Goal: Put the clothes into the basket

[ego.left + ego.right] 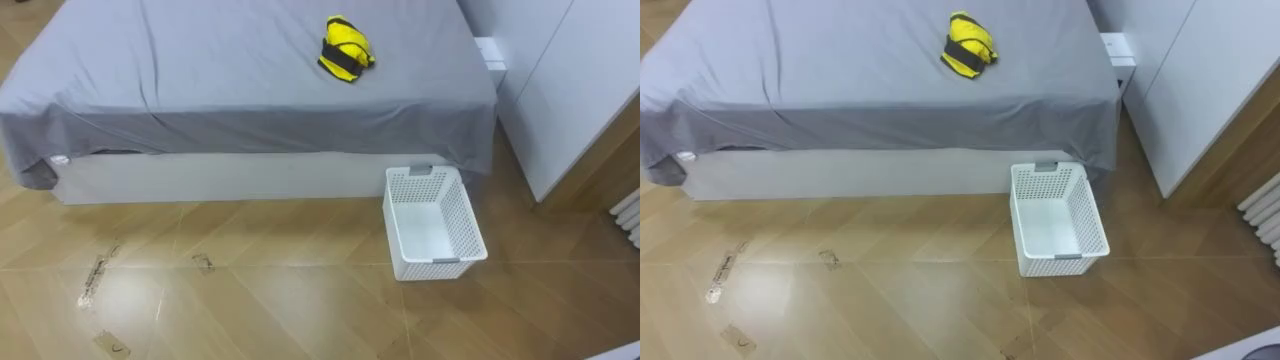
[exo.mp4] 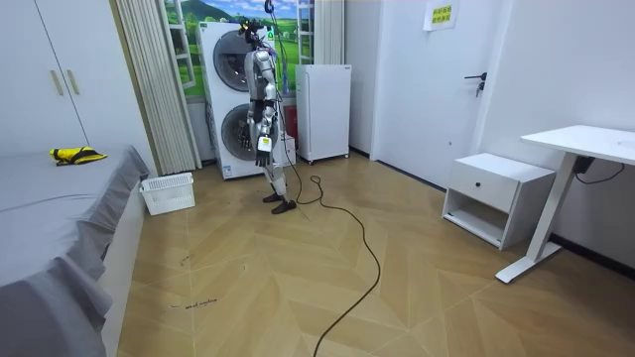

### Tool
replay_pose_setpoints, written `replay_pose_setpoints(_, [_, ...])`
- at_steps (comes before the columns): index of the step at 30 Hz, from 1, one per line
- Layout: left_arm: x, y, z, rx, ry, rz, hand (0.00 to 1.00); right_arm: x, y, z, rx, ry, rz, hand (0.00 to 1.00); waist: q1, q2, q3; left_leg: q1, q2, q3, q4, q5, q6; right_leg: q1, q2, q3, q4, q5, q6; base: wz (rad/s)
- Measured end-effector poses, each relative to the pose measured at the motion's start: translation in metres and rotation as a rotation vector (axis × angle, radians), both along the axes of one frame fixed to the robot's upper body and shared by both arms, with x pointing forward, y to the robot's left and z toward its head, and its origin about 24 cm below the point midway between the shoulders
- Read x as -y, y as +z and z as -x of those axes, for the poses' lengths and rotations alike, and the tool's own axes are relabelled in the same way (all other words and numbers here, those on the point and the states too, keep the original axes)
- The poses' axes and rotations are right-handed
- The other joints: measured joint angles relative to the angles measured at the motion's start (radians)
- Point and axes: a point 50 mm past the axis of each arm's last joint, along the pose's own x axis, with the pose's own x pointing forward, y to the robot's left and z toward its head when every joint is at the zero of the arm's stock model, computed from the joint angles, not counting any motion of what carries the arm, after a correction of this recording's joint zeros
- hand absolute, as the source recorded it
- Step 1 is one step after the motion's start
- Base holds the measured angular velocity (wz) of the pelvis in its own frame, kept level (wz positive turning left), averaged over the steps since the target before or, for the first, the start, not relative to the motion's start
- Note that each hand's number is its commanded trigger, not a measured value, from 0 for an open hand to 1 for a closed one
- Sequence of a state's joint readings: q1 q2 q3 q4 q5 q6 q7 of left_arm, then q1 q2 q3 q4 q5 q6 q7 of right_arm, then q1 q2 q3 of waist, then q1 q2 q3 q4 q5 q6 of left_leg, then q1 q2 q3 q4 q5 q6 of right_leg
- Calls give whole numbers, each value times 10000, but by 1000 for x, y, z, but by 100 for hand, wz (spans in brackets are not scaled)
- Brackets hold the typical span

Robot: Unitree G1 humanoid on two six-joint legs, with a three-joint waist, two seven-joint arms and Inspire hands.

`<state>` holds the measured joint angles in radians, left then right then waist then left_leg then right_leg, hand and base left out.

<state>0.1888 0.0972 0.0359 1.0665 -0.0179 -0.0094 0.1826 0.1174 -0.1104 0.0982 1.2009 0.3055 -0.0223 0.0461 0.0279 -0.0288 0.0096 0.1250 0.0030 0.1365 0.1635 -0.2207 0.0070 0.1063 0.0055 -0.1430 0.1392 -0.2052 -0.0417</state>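
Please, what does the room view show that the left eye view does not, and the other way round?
The room view adds the robot standing by the stacked washing machines, a white appliance beside them, a door, a nightstand and a desk. The left eye view adds the inside of the basket, with nothing in it, and marks on the floor. Both share the bed, the yellow clothes lying on it and the basket on the floor beside it.

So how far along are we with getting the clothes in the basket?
Nothing done yet. The white basket on the floor by the bed is empty, and the yellow and black garment lies on the bed. The robot stands off by the washing machines. Left: walk over, pick it up, drop it in.
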Motion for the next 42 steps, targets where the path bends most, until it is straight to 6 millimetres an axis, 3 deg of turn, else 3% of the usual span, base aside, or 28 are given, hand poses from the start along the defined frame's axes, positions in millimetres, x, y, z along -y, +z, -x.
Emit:
replay_pose_setpoints(8, [0, 0, 0, -14, -25, -7, 0, 0, 0, 0, -20, 52, -2, 0, -2, 87, -56, 62, 5, 2, 0, 0, 0, 64, 6, 28, -11, 0, 0, 0])
replay_pose_setpoints(25, [-2, -2, 13, -287, 914, 380, 0, 0, 0, -3, 18, 342, -127, 0, -219, 159, -31, 33, 23, 50, 112, -6, -4, 41, -8, -15, 14, -13, -14, -1])
replay_pose_setpoints(28, [-4, -2, 14, -225, 1262, 390, 0, 0, 0, -6, -27, 406, -125, 0, -192, 159, -29, -427, 232, 205, 970, -323, -80, -206, 49, -90, 333, -213, -89, -3])
replay_pose_setpoints(31, [-8, -1, 13, -66, 1804, 429, 0, -1, 0, -5, -33, 325, -247, 0, -136, 52, -48, -1028, 345, 395, 2543, -407, -116, -149, 5, -7, 533, -426, -183, -2])
replay_pose_setpoints(32, [-10, 0, 15, -15, 2151, 473, 0, -1, 0, -5, -36, 310, -258, 0, -119, 29, 50, -1533, 464, 509, 3791, -402, -100, -53, -10, 175, 599, -482, -250, -7])
replay_pose_setpoints(33, [-11, 0, 15, 141, 2480, 534, 0, 1, 0, -3, -73, 170, -228, 0, -37, 99, 72, -2204, 636, 517, 4881, -516, -9, 82, 52, 332, 779, -612, -336, -5])
replay_pose_setpoints(35, [-8, 0, 11, 309, 2692, 691, 0, 4, 0, -2, -97, -116, -207, 0, -37, 44, 43, -3045, 374, 493, 4449, -619, 137, 63, -50, 464, 1002, -946, -414, 0])
replay_pose_setpoints(37, [-6, -1, 17, 199, 2734, 744, 0, 5, 1, -2, -139, -155, -131, 0, 9, 13, 40, -3978, 111, 461, 3116, -238, -42, 59, -140, 542, 1049, -1149, -352, -11])
replay_pose_setpoints(39, [-8, -2, 38, -306, 2932, 559, 0, 4, 0, 0, -311, -8, -129, 0, 117, -1, 38, -4654, 56, 461, 1289, 1295, -64, 374, -254, 660, 1027, -1464, -281, -44])
replay_pose_setpoints(40, [-9, -2, 44, -466, 2951, 508, 0, 4, 0, 1, -346, 21, -120, 0, 124, -10, 35, -4743, 65, 462, 1022, 1623, -47, 462, -276, 712, 1012, -1560, -238, -35])
replay_pose_setpoints(41, [-9, -2, 50, -646, 2947, 462, 0, 5, 0, 4, -451, 8, -99, 0, 116, -91, 7, -4945, 39, 462, 773, 2202, 67, 634, -380, 809, 990, -1780, -135, -18])
replay_pose_setpoints(42, [-8, -2, 51, -663, 2921, 496, 0, 5, 0, 5, -503, 23, -52, 0, 122, -194, -18, -5141, -26, 585, 818, 2723, 325, 708, -518, 951, 991, -1956, 60, -14])
